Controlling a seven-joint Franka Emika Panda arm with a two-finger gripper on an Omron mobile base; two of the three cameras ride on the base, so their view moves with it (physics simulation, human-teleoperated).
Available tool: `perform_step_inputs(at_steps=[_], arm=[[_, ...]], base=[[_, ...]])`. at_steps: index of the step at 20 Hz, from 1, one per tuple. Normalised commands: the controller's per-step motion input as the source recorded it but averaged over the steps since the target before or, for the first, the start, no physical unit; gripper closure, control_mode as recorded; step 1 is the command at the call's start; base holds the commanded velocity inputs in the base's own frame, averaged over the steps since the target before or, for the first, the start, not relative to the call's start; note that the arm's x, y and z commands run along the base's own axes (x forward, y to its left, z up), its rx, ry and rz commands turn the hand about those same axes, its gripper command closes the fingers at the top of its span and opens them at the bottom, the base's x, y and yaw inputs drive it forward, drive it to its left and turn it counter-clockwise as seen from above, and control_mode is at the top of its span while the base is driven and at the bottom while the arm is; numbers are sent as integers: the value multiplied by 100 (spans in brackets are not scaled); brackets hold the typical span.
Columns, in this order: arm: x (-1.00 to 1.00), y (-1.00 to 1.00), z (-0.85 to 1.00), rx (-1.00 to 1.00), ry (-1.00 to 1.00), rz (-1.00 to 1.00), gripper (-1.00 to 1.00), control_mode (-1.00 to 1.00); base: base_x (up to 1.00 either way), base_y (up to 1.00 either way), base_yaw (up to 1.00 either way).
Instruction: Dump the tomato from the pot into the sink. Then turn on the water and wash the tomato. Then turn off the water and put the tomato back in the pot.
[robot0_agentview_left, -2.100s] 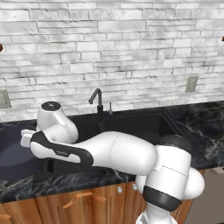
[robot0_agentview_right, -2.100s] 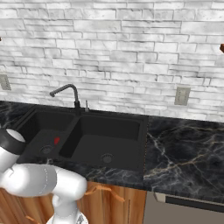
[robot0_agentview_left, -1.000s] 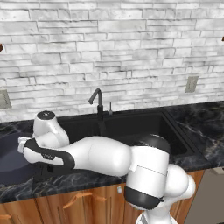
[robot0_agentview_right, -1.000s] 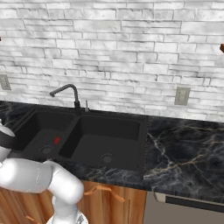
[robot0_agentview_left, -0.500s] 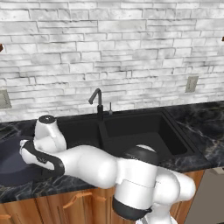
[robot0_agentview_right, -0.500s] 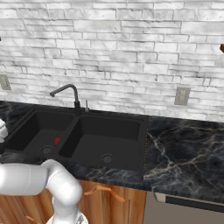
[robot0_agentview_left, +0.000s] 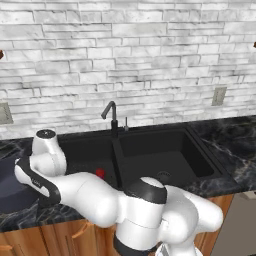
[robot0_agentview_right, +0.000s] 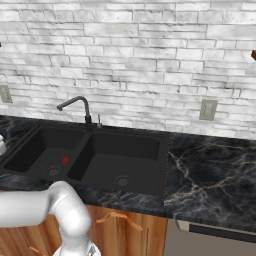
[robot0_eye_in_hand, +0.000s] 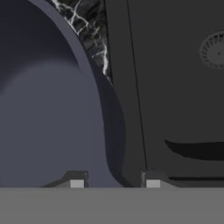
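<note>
Wide dark blue-grey pot (robot0_eye_in_hand: 48, 109) upright on marbled surface (robot0_eye_in_hand: 94, 33) left of sink; white arm (robot0_agentview_left: 85, 192) stretched left, fingers (robot0_eye_in_hand: 77, 180) open around its rim.

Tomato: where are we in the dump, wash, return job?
Done: the tomato lies in the left basin of the sink, out of the pot. In hand: the gripper is open around the pot's rim, over the counter left of the sink. Left: no water runs from the faucet, so washing likely remains, then shutting the water off and returning the tomato to the pot.
</note>
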Motion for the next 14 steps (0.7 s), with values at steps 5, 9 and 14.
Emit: perform_step_inputs(at_steps=[5, 9, 14], arm=[[0, 5, -22, 0, 1, 0, -100, -100], [-2, -1, -6, 0, 3, 0, -100, -100], [-3, -22, 0, 0, 3, 0, -100, -100]], base=[[0, 0, 0], [0, 0, 0], [0, 0, 0]])
